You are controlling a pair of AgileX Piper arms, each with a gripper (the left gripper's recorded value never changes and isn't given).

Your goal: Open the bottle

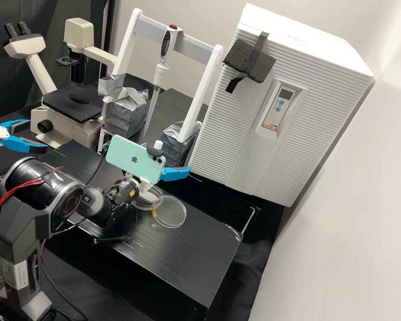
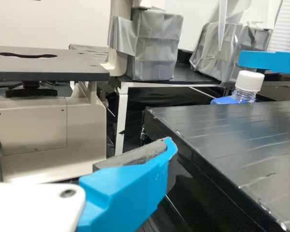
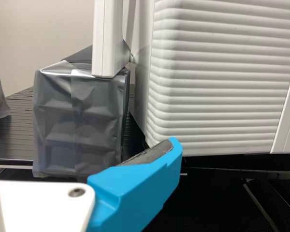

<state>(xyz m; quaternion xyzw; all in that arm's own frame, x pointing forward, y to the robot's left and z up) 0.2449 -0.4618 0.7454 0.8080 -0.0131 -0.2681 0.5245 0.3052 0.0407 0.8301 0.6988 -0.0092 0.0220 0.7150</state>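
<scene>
While the left gripper point(image 1: 33, 133) hangs off the left end of the desk point(image 1: 187, 254), beside the microscope point(image 1: 62, 102), its blue fingers are spread wide with nothing between them. The right gripper point(image 1: 173, 158) is at the far side of the desk, level with the bottle point(image 2: 244, 89). Its fingers are spread too. From the left wrist view the desk's far edge hides the bottle's lower part and the far finger shows behind, above the cap point(image 2: 250, 79). The pad of the finger on the cabinet side doesn't touch the bottle. Can't tell if the other pad does.

Bottle is clear and upright with its white cap on. It stands near the desk's far edge, just in front of a tape-wrapped block point(image 1: 176, 141) that holds one leg of the white stand point(image 1: 173, 42). In the high view the clamp's white knob pokes up past the mint-green phone point(image 1: 136, 157) mounted on the right wrist.

A pipette point(image 1: 160, 76) hangs from the stand's crossbar. A second taped block point(image 1: 124, 109) holds the other leg. Two clear petri dishes point(image 1: 169, 211) lie on the desk on the near side of the right gripper, edges overlapping, one partly hidden by the arm. The ribbed white cabinet point(image 1: 280, 102) stands right of the stand, close against the first taped block.
</scene>
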